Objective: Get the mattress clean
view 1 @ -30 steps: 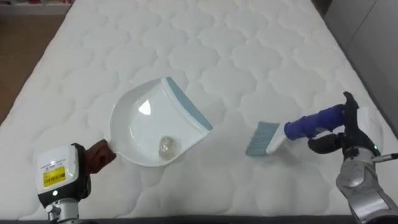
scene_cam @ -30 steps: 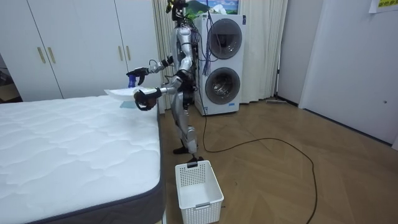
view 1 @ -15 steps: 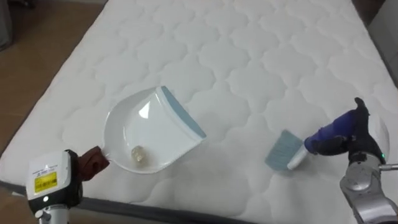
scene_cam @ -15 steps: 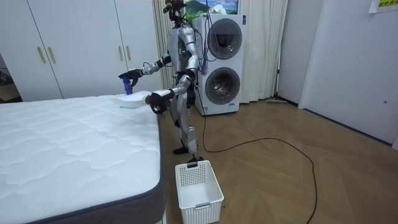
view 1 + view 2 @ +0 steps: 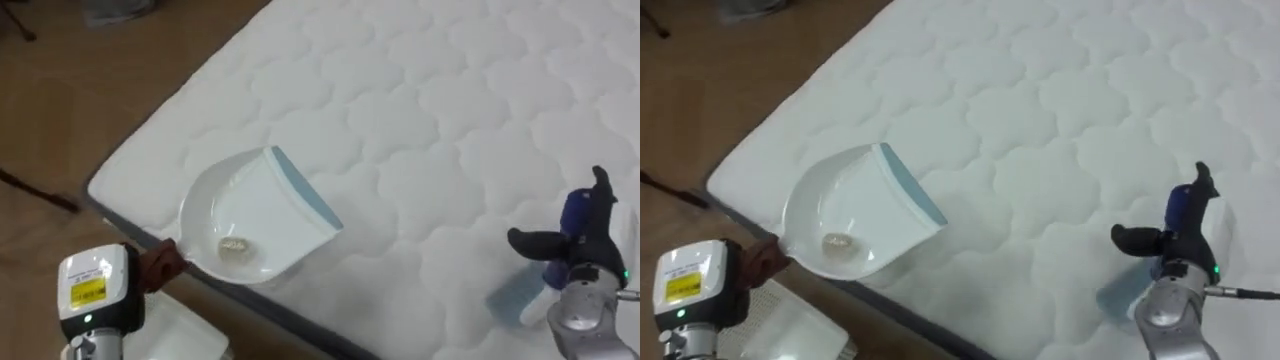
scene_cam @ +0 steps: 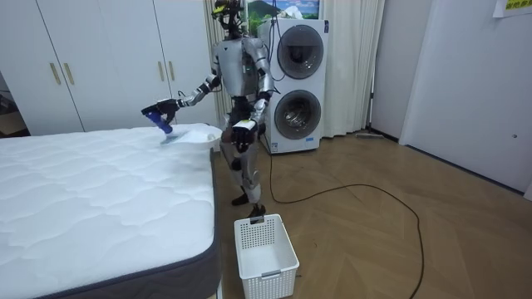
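Bedroom w/ wood floor. The robot stands at a corner of the white quilted bed, washer stack behind it. Dustpan hangs over that corner's edge, part over mattress, part over floor, w/ one small pale scrap in its bowl near the handle end.

Pan's long axis: brown handle at lower left, blue-edged lip at upper right, i.e. lip points in toward the bed's middle, handle out toward the floor. Handle runs into the left hand. The grip itself is hidden under the hand's back, so can't tell how it's closed.

Right hand is well apart at the eye view's right, over the mattress, dark fingers wide open at the blue brush, pale bristles at its lower end.

Sweeping looks done; prob. next = dump the scrap. White basket sits on the floor beside the bed's side, well apart from the pan, on the floor side where the left hand is. So the left arm is nearer. Keep the lip no lower than the handle end till over the basket, else the scrap slides out.
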{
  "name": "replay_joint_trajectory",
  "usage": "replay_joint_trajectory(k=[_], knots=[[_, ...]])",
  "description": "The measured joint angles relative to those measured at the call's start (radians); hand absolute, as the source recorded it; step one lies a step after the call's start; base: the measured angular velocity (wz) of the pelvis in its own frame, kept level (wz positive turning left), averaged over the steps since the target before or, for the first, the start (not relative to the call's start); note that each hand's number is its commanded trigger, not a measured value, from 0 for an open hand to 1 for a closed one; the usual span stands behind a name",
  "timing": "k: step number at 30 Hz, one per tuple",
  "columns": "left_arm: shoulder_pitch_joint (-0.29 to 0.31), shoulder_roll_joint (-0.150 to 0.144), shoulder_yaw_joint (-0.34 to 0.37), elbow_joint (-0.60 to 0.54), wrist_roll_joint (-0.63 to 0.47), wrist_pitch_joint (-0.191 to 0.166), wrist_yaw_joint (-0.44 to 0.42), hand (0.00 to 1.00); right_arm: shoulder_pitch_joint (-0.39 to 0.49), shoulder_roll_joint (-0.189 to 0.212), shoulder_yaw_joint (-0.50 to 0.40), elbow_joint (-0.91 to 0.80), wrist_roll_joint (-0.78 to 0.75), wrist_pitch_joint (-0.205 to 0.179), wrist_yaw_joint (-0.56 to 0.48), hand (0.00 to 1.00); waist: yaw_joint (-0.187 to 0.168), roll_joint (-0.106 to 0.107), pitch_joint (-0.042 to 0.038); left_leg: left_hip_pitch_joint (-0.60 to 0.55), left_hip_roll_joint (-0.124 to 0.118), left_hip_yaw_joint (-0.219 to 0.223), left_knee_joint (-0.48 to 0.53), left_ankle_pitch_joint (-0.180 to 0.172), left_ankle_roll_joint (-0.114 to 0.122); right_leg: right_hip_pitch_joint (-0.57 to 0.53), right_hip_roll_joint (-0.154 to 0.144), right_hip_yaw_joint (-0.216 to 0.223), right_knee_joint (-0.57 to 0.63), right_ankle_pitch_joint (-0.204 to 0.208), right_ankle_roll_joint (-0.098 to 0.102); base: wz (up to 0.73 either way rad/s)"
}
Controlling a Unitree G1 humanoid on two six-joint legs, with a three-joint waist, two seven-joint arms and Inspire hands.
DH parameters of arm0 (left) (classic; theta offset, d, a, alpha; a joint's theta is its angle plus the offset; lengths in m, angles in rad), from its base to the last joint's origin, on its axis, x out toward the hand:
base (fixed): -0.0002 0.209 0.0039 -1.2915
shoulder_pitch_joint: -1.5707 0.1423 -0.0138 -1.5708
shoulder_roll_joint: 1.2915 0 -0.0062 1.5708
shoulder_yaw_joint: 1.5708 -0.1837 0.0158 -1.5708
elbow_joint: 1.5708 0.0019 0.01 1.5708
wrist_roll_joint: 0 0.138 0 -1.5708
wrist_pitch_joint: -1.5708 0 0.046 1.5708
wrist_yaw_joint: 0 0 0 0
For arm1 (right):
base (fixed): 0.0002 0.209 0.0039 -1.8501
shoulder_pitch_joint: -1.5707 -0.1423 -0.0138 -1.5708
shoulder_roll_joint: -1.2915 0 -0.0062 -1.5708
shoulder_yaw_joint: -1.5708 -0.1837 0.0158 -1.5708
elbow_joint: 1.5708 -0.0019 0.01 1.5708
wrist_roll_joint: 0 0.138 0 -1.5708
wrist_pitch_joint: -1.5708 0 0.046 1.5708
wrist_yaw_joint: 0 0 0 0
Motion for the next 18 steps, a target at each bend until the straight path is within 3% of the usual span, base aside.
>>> replay_joint_trajectory(k=[6,9,11,12,14,15,16,18], knots=[[0.002,-0.007,0.002,0.000,-0.006,-0.027,-0.002,1.00,0.009,0.018,0.005,-0.002,0.100,0.000,0.050,0.00,0.033,0.005,0.0006,-0.013,-0.001,0.025,0.003,0.006,0.004,0.011,-0.009,-0.032,0.003,-0.014,0.006,0.30],[0.002,-0.007,0.004,0.001,-0.006,-0.049,-0.002,1.00,0.023,0.024,0.008,-0.001,0.123,0.008,0.068,0.00,0.050,0.005,-0.0002,-0.014,-0.021,0.027,-0.004,0.011,0.016,0.014,-0.022,-0.035,0.019,-0.022,0.017,0.17],[0.001,-0.006,0.009,0.001,-0.009,-0.059,-0.003,1.00,0.036,0.024,0.007,-0.001,0.135,0.008,0.071,0.00,0.041,0.004,-0.0007,-0.014,-0.038,0.025,-0.011,0.013,0.024,0.015,-0.033,-0.045,0.036,-0.026,0.025,0.48],[-0.002,-0.006,0.009,0.000,-0.007,-0.061,-0.011,1.00,0.052,0.024,0.006,-0.003,0.158,0.008,0.069,0.00,0.030,0.006,-0.0022,-0.014,-0.053,-0.005,-0.011,0.011,0.028,0.019,-0.039,-0.046,0.057,-0.028,0.029,0.85],[-0.008,-0.003,0.006,0.000,-0.006,-0.064,-0.021,1.00,0.071,0.027,0.006,-0.003,0.169,0.009,0.069,0.00,-0.003,0.004,-0.0036,-0.007,-0.070,-0.071,-0.011,0.017,0.037,0.022,-0.044,-0.009,0.094,-0.030,0.031,1.03],[-0.014,-0.001,-0.002,0.000,-0.007,-0.064,-0.026,1.00,0.079,0.031,0.005,-0.003,0.171,0.009,0.069,0.00,-0.013,0.002,-0.0036,-0.002,-0.088,-0.119,-0.006,0.021,0.041,0.001,-0.041,0.064,0.123,-0.041,0.033,0.84],[-0.017,0.000,-0.002,0.000,-0.006,-0.064,-0.031,1.00,0.081,0.037,0.005,-0.009,0.177,0.008,0.074,0.00,-0.016,0.000,-0.0043,-0.003,-0.100,-0.170,-0.007,0.025,0.039,-0.027,-0.014,0.158,0.123,-0.058,0.024,0.71],[-0.020,0.005,-0.001,-0.001,-0.006,-0.064,-0.040,1.00,0.087,0.044,0.005,-0.032,0.182,0.007,0.080,0.00,-0.015,0.001,-0.0034,-0.011,-0.106,-0.209,-0.005,0.031,0.032,-0.086,0.027,0.232,0.067,-0.046,0.010,0.70]])
